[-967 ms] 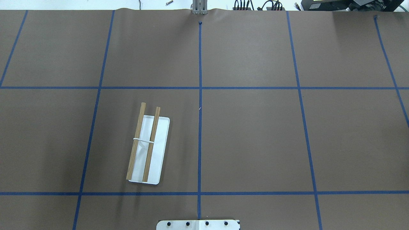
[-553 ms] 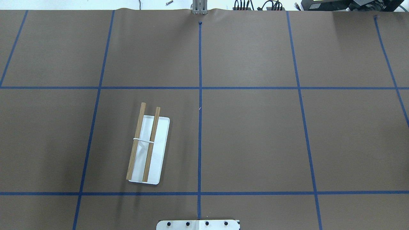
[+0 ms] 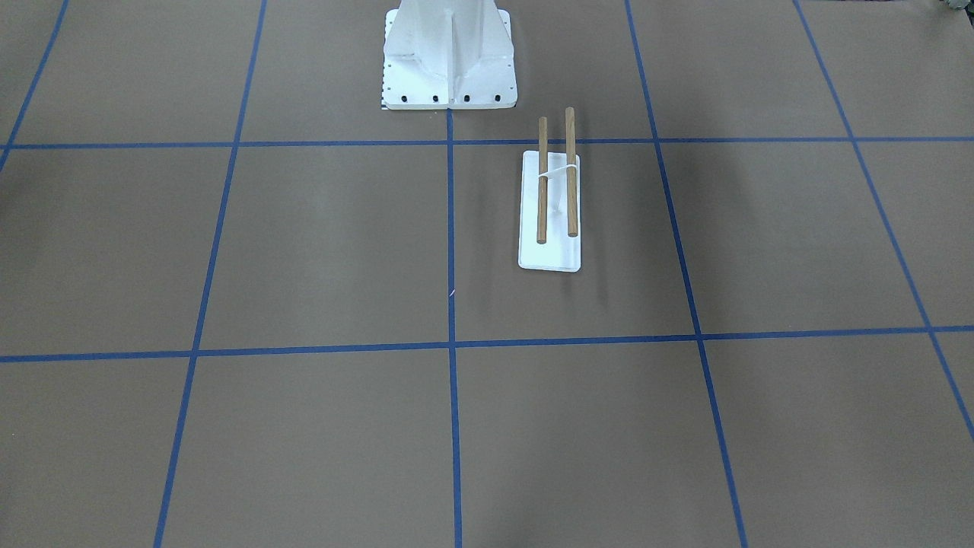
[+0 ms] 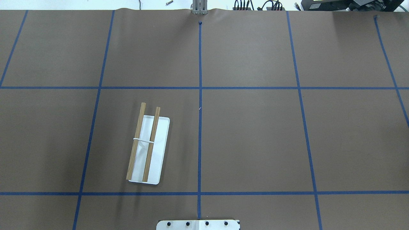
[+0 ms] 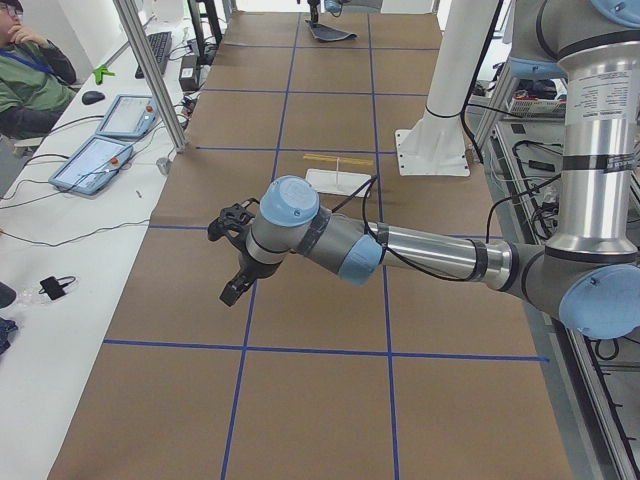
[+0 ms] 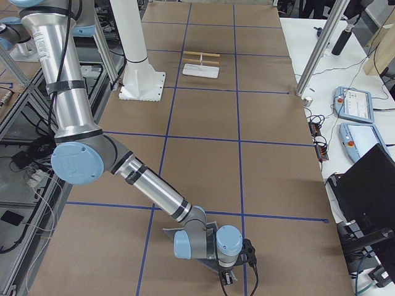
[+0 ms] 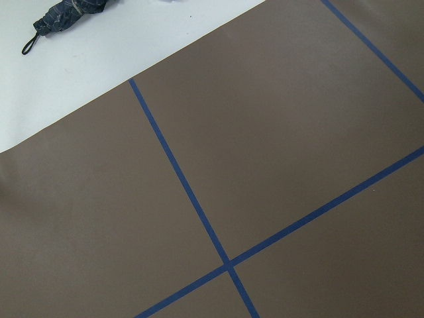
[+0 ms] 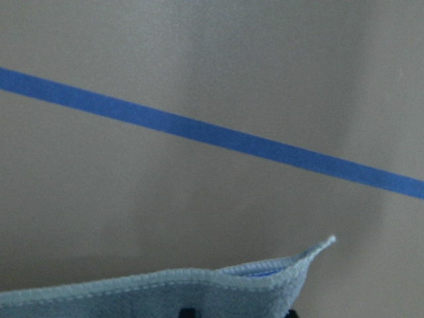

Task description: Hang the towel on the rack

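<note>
The rack [image 4: 147, 147] stands on the brown table left of centre, a white base with two wooden rods, bare; it also shows in the front view [image 3: 549, 205] and both side views [image 5: 340, 178] [image 6: 200, 65]. The towel [image 8: 165, 295] fills the bottom edge of the right wrist view, grey with a stitched edge, one corner lifted. In the right side view the towel [image 6: 203, 264] lies under my right gripper [image 6: 228, 277] at the table's near end; I cannot tell its state. My left gripper [image 5: 232, 255] hovers over the table's other end; I cannot tell whether it is open.
The white robot pedestal [image 3: 449, 53] is bolted at the table's edge near the rack. Blue tape lines grid the table. A person [image 5: 25, 70] sits at a side bench with tablets [image 5: 95, 160]. A folded umbrella [image 7: 66, 16] lies beyond the paper's edge.
</note>
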`<act>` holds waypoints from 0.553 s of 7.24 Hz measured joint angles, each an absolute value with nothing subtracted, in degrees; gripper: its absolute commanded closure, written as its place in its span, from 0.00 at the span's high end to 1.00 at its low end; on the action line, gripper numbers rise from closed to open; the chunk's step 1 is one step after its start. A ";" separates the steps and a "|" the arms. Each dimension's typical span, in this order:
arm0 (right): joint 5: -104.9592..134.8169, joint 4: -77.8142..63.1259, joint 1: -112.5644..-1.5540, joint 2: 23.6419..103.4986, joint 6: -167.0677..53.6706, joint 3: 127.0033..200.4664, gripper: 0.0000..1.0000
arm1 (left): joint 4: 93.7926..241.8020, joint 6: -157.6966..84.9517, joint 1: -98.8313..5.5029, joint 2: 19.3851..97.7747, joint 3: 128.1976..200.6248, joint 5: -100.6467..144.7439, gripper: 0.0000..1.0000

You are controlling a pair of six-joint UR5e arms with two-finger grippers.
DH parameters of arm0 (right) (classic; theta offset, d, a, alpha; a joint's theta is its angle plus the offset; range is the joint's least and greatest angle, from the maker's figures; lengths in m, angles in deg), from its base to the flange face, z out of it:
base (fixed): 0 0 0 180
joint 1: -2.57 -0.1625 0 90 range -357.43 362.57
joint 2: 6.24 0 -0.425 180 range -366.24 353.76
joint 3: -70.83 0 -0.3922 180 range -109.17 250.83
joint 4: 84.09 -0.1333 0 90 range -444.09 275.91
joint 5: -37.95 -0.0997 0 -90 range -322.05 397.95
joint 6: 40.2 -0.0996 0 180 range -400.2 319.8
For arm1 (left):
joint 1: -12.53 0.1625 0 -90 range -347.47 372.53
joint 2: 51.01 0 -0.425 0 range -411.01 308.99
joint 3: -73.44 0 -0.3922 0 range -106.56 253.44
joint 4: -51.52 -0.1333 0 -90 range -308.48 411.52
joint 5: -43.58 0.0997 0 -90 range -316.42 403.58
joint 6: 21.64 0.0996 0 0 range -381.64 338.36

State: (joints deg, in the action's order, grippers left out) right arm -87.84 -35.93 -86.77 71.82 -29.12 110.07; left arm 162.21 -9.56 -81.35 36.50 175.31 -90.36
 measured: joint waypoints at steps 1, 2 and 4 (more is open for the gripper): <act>-87.96 -35.95 -86.80 71.84 -29.08 110.21 0.00 | 162.19 -9.58 -81.36 36.56 175.31 -90.36 0.98; -88.18 -35.98 -86.93 71.76 -28.97 110.64 0.00 | 162.18 -9.59 -81.36 36.59 175.28 -90.36 0.98; -89.12 -35.82 -88.48 71.26 -28.80 113.34 0.00 | 162.17 -9.62 -81.34 36.46 175.25 -90.36 0.98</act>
